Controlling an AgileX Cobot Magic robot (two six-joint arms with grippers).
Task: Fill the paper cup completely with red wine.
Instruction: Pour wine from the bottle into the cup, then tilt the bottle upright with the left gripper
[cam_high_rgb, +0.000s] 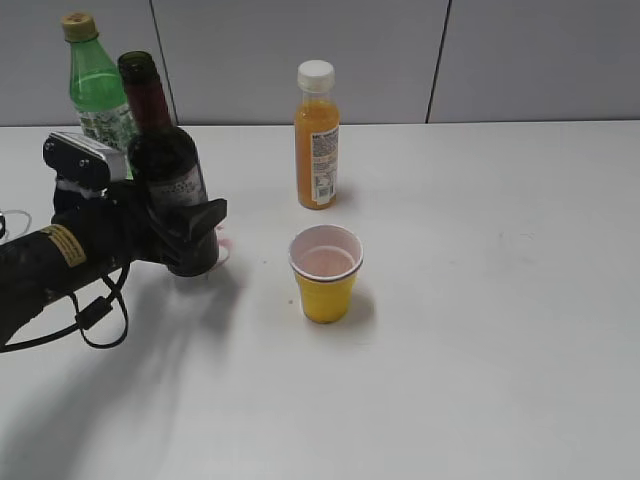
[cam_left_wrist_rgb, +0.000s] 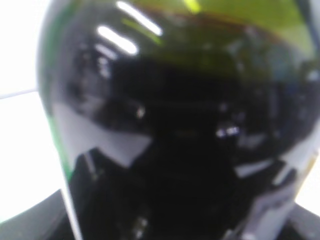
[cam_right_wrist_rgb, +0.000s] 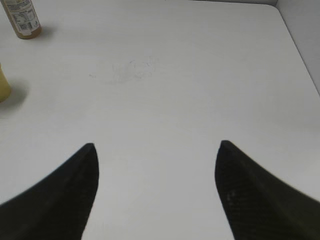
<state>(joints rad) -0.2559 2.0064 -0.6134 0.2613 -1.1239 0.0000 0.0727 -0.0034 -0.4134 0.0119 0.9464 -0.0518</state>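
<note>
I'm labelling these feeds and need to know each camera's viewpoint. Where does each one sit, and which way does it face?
Exterior view: from in front, slanting down over the table; shows cup, wine bottle, juice bottle, green bottle, left arm and left gripper around the wine bottle.
Left wrist view: right up against the dark wine bottle, blurred.
Right wrist view: looks down over open right gripper at bare table; juice bottle at the top left.
Shared: juice bottle, exterior and right wrist.

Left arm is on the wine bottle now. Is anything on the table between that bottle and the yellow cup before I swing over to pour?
Nothing visible. The dark glass wine bottle in the left gripper and the yellow paper cup have only bare white table between them. The orange juice bottle stands behind the cup, the green plastic bottle behind the wine.
</note>
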